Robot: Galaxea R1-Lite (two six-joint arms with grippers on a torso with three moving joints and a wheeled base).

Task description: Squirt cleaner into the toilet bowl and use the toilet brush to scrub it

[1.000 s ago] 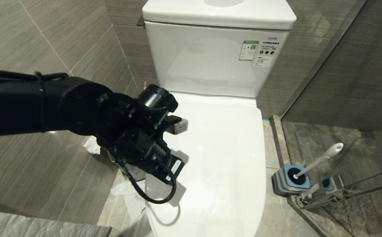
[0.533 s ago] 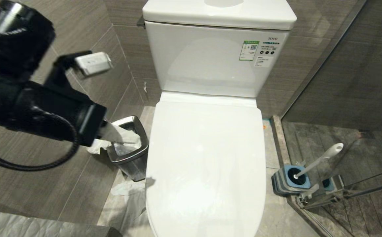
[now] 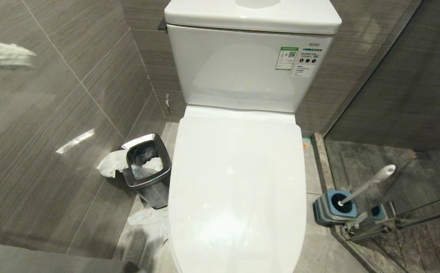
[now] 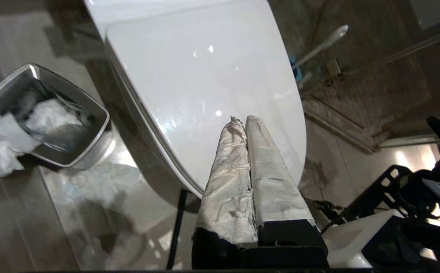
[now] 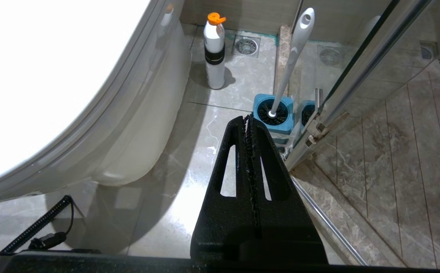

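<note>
Porcelain closed for now: the toilet bowl point(image 3: 239, 182) sits with its white lid down, its long axis running from the tank toward the robot, so no cleaner can be seen inside. From the left wrist view, the left gripper point(image 4: 244, 119) hangs above the lid's near edge, its two cloth-wrapped fingers point(image 4: 227, 170) pressed flat together around nothing, tips aimed across the lid; the steel waste bin point(image 4: 72, 98) stands off to one side of them, stuffed with paper. The right gripper point(image 5: 247, 118) is parked low beside the bowl, black fingers likewise clenched and empty. Just beyond their tips stands the toilet brush point(image 5: 294, 57) in its blue holder point(image 5: 273, 110), the slim handle rising at a lean, its holed end uppermost and tilted away from the bowl in the head view. Farther past the fingertips, against the bowl's foot, a white bottle with an orange cap point(image 5: 214, 51) stands upright, probably the cleaner's container. The handle looks light, stiff and smooth, likely slick plastic; a pinch around its upper shaft below the holed end seems soundest. The lid, glossy and hinged, would probably need lifting by its front lip.
</note>
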